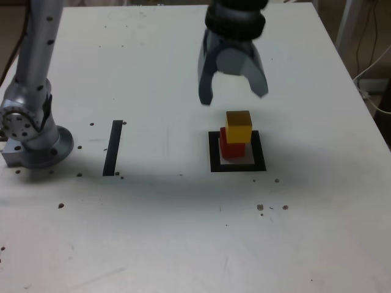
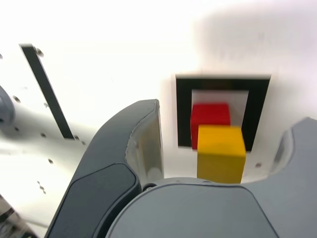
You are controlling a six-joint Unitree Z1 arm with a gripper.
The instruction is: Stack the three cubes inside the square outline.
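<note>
Spread gripper [image 1: 234, 94] hangs above yellow cube [image 1: 238, 126] on red cube [image 1: 231, 146]; lift straight, avoid nudging the stack

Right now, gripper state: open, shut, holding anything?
Gripper: open, holding nothing, above the yellow cube stacked on the red cube.

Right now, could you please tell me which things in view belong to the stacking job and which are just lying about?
Belong to the job:
yellow cube
red cube
square outline
gripper, open above the stack

Lying about:
black tape strip
</note>
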